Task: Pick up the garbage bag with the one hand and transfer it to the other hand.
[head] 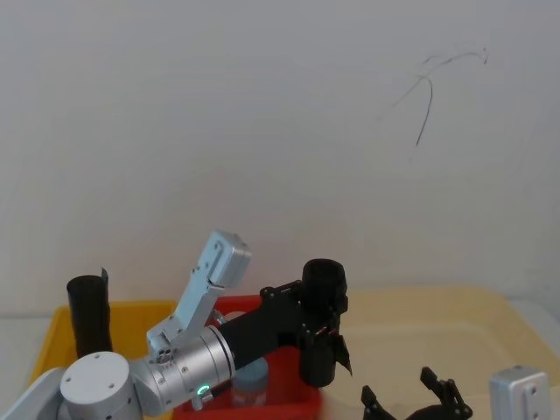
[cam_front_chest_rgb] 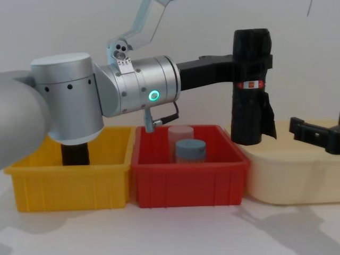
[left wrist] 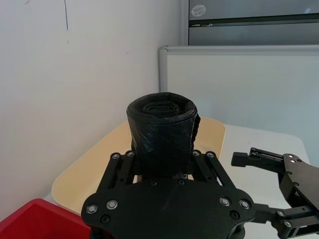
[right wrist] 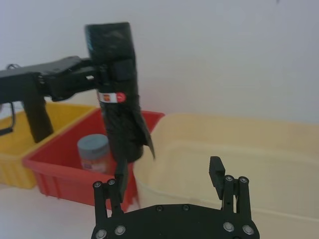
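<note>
Reaching across from the left, the big silver wrist (cam_front_chest_rgb: 138,85) with its green ring light carries the left gripper (cam_front_chest_rgb: 238,68) out past the bins. From where I stand this looks like an offering pose: the load is held high and clear so the other arm can get at it.

Three containers sit in a row on the bench (cam_front_chest_rgb: 159,228). A yellow bin (cam_front_chest_rgb: 74,186) is toward its left edge, a red bin (cam_front_chest_rgb: 188,180) is in the middle, and a cream tub (cam_front_chest_rgb: 287,159) is toward the right. A slim black roll (head: 89,315) stands in the yellow bin and a grey-capped jar (cam_front_chest_rgb: 190,151) stands in the red one, both untouched.

The garbage bag (cam_front_chest_rgb: 249,114) hangs upright in the air, roughly over the red bin's right wall and the tub's left rim. The left gripper is clamped around its upper part, leaving the lower half free, which I judge is the room left for a second grip. It is a thick, glossy black roll, wound tight, and you can see the layers at its top end.

The right gripper (right wrist: 167,174) waits low over the tub with its fingers spread apart and nothing between them, near the bag but not touching it.

A loose flap (cam_front_chest_rgb: 270,119) of plastic sticks out from the bag's lower side. A thin red-and-white label band (cam_front_chest_rgb: 249,84) circles the bag just below the clamping fingers.
</note>
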